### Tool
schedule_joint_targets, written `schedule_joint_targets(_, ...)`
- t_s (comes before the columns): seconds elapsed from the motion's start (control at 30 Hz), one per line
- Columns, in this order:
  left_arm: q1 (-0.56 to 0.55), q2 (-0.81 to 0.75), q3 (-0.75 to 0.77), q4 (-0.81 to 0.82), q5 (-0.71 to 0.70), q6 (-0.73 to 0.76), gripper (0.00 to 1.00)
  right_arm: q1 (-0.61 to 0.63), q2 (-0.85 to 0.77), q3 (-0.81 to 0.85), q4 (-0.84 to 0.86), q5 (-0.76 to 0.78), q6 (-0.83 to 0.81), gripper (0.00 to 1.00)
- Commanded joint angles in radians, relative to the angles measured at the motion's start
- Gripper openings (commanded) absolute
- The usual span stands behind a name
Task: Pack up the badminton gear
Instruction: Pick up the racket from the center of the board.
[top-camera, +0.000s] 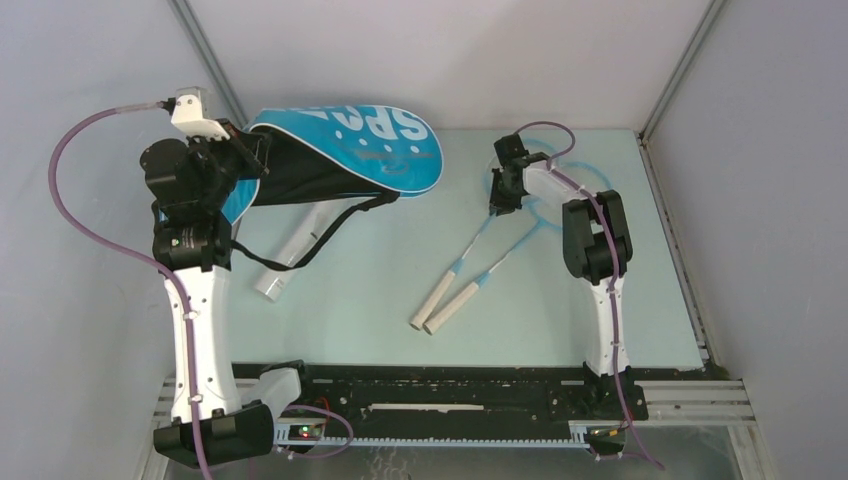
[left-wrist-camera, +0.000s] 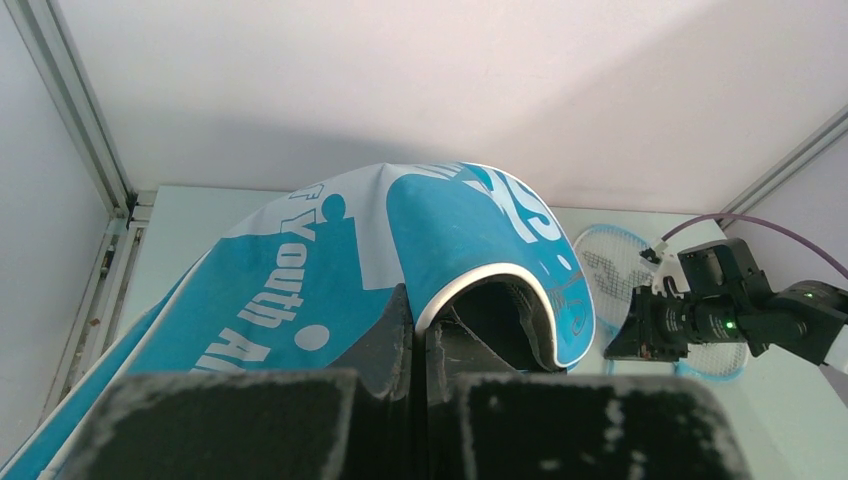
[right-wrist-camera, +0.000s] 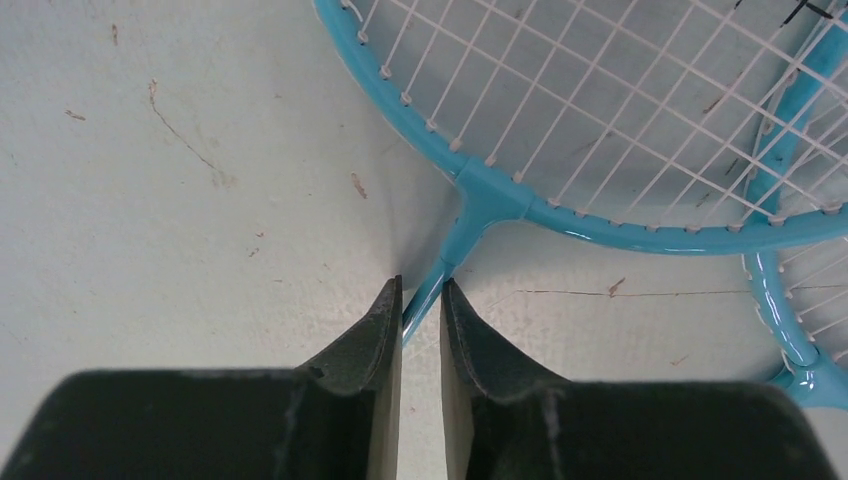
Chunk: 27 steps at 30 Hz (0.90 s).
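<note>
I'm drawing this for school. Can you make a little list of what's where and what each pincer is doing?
bag: back left, blue
left pincer: shut on the bag's edge
rackets: two, side by side, middle right, handles toward the arms
right pincer: astride one racket's shaft; grip unclear
tube: lying left, near the bag

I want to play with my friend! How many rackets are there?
2. One light-blue, white-handled racket has its shaft between the right fingers; the other racket lies alongside.
</note>
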<state>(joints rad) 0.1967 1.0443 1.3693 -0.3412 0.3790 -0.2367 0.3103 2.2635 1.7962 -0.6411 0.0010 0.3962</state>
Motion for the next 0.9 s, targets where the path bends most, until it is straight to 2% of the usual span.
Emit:
schedule_joint_targets(0.0,-0.006,-0.032,-0.021,0.082,0.025,-0.012,0.00,-0.019,0.032,-0.009,-0.060,-0.025,-0.023,0.02)
schedule_joint_targets(0.33,-0.029,-0.030,-0.052,0.027,0.020,0.113,0.00,-0.031,0.016,0.065,-0.053,-0.142,0.089,0.00)
schedule_joint_targets(0.73,-0.065,-0.017,-0.099,0.044,-0.092,0.109,0.00,-0.081,-0.057,0.060,0.017,-0.343,0.237,0.00)
schedule_joint_targets(0.87,-0.078,-0.012,-0.096,0.054,-0.116,0.109,0.00,-0.115,-0.068,-0.002,0.123,-0.506,0.333,0.00)
